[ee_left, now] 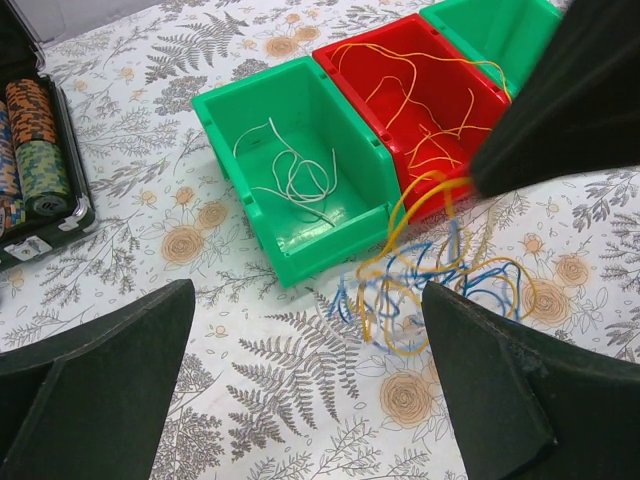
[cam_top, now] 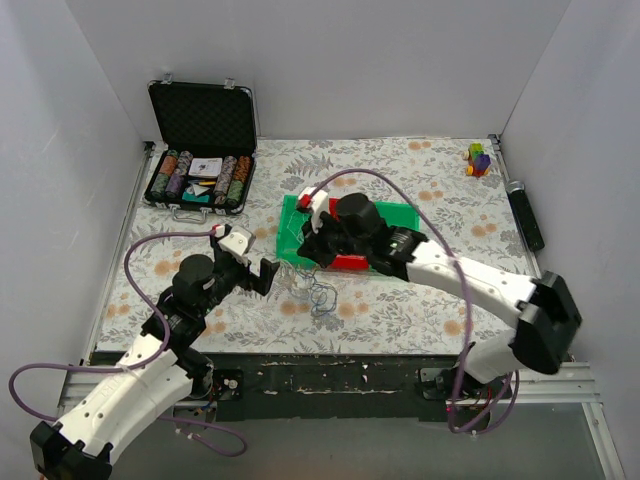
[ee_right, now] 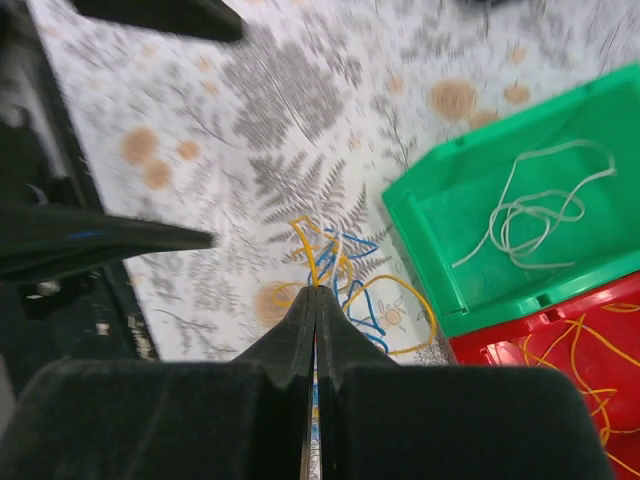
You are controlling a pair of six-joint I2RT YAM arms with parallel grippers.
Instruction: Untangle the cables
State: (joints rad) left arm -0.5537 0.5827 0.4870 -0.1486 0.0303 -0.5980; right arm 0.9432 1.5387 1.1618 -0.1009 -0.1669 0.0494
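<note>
The tangle of cables point(ee_left: 420, 295), a knot of yellow and blue loops, lay on the floral tablecloth point(cam_top: 400, 300) just off the front wall of the bins, at their 6 o'clock in the overhead view. One yellow strand point(ee_left: 415, 195) rose out of the knot toward 1 o'clock and ran up to the tip of the right gripper point(ee_right: 315, 293). Its fingers point(ee_right: 285, 335) were pressed flat together with no gap showing. They seemed to be pinching that strand, though the contact itself was too fine to make out in the wrist view.

The left gripper point(ee_left: 305, 300) hung well above the table at the tangle's 9 o'clock, jaws spread wide and holding nothing, apart from the cables.

Beyond the knot, at 11 o'clock in the left wrist view, the green bin point(ee_left: 225, 105) held a loose white cable point(ee_left: 295, 175). The red bin point(ee_left: 395, 165), touching it on the right, held several thin yellow cables point(ee_left: 430, 95). A second green bin point(ee_left: 500, 35) stood against the red one's far side.

Farther out, at 10 o'clock overhead, an open black case point(cam_top: 200, 120) of poker chips point(cam_top: 175, 172) sat near the back left corner. A small stack of coloured blocks point(cam_top: 479, 158) stood at 2 o'clock, with a black bar-shaped object point(cam_top: 526, 215) along the right edge.
</note>
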